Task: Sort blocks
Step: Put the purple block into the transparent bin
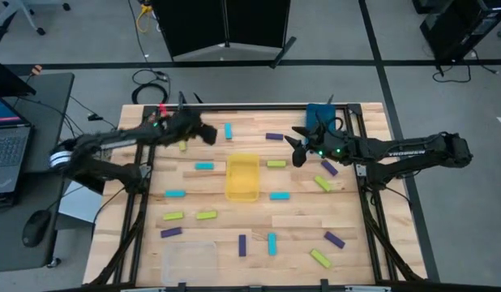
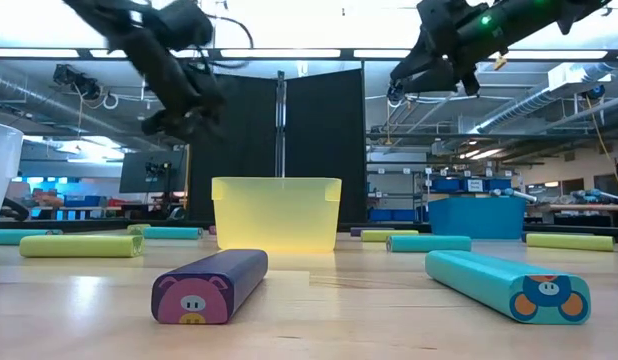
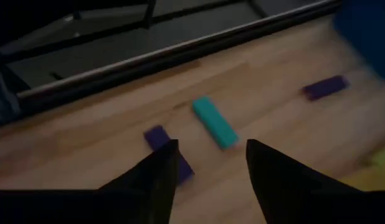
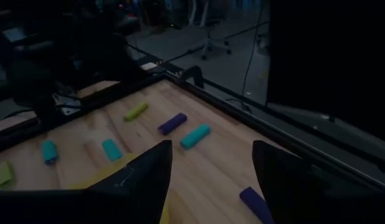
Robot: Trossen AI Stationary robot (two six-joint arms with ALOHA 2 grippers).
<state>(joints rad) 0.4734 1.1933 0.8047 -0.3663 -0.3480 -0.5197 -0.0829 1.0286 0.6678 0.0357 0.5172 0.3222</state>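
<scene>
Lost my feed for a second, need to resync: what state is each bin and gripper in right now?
yellow bin: upright, mid-table, looks empty
blue bin: upright, far edge
clear bin: near edge, no blocks visible inside
left gripper: open, holding nothing, raised
right gripper: open, holding nothing, raised

Two arms, dark matte black, built of jointed tubular segments. Left arm (image 1: 113, 142): pale silver-grey band near its base. Right arm (image 1: 404, 150): small green indicator lights near the wrist, white lettering along the forearm. Each ends in two tapered, pointed black fingers (image 3: 156, 177).
</scene>
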